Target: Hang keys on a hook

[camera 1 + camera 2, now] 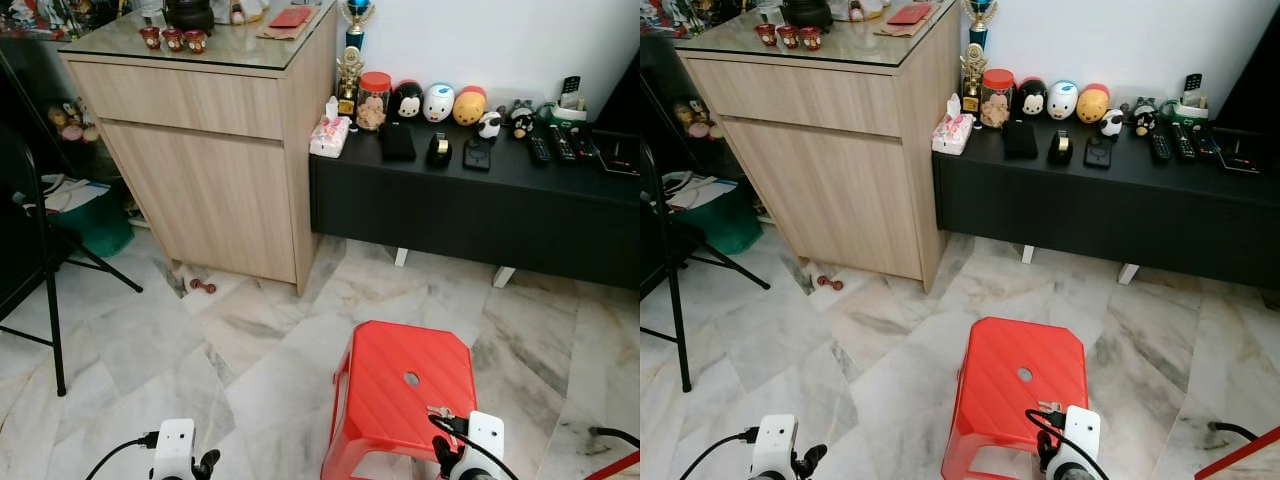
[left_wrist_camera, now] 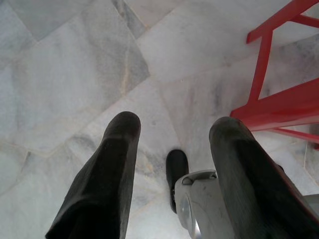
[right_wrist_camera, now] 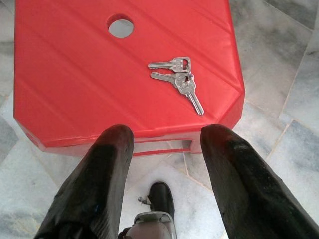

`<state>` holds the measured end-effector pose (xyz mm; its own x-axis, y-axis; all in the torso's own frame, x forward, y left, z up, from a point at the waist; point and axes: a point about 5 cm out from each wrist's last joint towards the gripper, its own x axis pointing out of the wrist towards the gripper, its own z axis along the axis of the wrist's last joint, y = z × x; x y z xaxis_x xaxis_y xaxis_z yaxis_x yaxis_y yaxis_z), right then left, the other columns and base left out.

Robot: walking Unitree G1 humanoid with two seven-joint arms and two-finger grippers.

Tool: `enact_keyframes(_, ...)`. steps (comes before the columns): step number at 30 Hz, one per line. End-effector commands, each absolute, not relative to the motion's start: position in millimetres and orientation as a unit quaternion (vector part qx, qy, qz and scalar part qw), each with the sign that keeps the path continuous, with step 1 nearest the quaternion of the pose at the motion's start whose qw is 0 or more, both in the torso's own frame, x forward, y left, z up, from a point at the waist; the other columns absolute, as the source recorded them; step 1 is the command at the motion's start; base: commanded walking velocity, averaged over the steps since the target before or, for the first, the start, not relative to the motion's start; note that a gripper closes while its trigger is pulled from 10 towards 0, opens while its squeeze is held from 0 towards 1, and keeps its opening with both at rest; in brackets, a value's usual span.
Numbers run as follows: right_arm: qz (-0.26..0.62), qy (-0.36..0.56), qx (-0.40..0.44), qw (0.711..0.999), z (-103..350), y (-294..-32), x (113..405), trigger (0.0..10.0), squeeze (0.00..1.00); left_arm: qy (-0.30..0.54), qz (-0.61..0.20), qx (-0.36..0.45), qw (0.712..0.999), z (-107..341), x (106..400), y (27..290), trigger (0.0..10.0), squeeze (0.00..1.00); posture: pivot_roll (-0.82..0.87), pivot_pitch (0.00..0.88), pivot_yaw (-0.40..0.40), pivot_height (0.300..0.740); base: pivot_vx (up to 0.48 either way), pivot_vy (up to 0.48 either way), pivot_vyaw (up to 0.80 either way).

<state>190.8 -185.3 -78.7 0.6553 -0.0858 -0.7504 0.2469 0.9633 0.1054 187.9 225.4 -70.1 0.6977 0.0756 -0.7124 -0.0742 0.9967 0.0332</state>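
Note:
A bunch of silver keys point(image 3: 178, 79) lies flat on the red plastic stool point(image 3: 75, 74), near its front right corner; the same keys point(image 1: 440, 412) show small in the left eye view. My right gripper point(image 3: 164, 149) hangs open just short of the stool's front edge, above the floor, with nothing between its fingers. My left gripper point(image 2: 172, 144) is open too, held low over the marble floor to the left of the stool point(image 2: 284, 107). No hook can be made out.
A light wooden cabinet point(image 1: 200, 150) stands ahead on the left. A low black TV bench point(image 1: 470, 200) with toys and remotes runs along the wall on the right. A black stand leg point(image 1: 50, 300) is at the left. Marble floor lies around the stool.

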Motion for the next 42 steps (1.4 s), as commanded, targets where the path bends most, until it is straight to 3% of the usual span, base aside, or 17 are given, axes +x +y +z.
enact_keyframes(1,-0.095,0.410,0.104,0.901,-80.4,-186.9,187.1,10.0,0.00,0.403,0.043,-0.001,0.914,-74.6,180.0,226.0,10.0,0.00,0.11,0.008,-0.003,0.740,0.000,0.000,-0.77)
enact_keyframes(11,-0.093,0.404,0.101,0.904,-79.6,-186.5,188.2,10.0,0.00,0.405,0.041,0.001,0.913,-75.7,177.3,226.3,10.0,0.00,0.12,0.006,-0.007,0.740,0.000,0.000,-0.23)
enact_keyframes(31,-0.090,0.402,0.101,0.906,-78.3,-185.1,191.3,10.0,0.00,0.392,0.039,-0.001,0.919,-73.2,183.0,222.4,10.0,0.00,0.13,0.000,-0.015,0.740,0.271,0.000,0.00)
enact_keyframes(42,-0.091,0.400,0.100,0.906,-78.3,-184.0,191.1,10.0,0.00,0.391,0.037,-0.001,0.920,-72.5,184.0,222.8,10.0,0.00,0.13,0.017,-0.013,0.740,0.000,0.000,0.00)
